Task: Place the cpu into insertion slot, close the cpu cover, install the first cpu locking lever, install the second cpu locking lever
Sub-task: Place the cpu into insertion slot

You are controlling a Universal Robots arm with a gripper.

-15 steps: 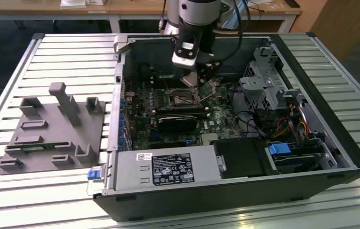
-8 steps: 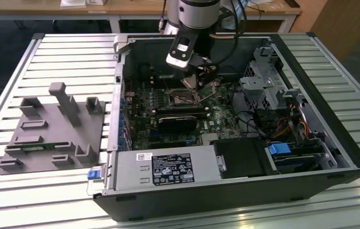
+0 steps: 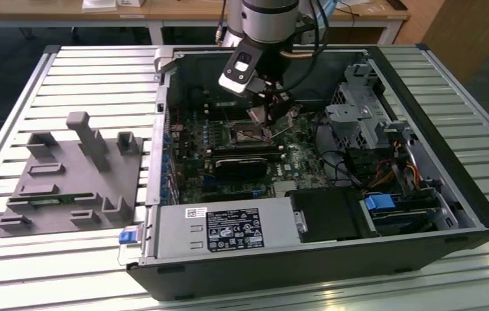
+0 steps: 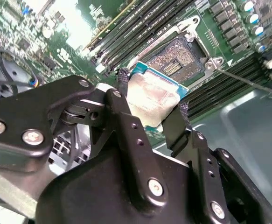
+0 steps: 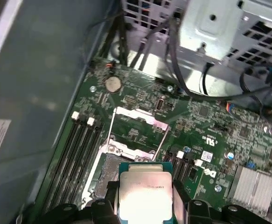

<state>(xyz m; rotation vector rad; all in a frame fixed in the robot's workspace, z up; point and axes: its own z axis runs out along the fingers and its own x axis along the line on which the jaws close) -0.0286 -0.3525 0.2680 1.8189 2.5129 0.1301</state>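
We saw gripper (image 4: 152, 93) pinching cpu (image 5: 145, 192) by two opposite edges, chip hanging just above insertion slot (image 4: 177, 60), not seated. Cpu cover (image 5: 136, 116) stood raised at one side of slot.

Our worries:
- chip edges looked not square with socket rim; lowering askew could crush contacts
- thin edge grip could let chip slip
- fingers could snag cover or memory slots (image 4: 140, 28) beside socket

Arm (image 3: 266, 19) hangs still from above, wrist (image 3: 241, 68) tilted. Gripper (image 4: 152, 94) points down, two black fingers (image 4: 125, 119) clamped on opposite edges of cpu (image 4: 147, 101), held between fingertips.
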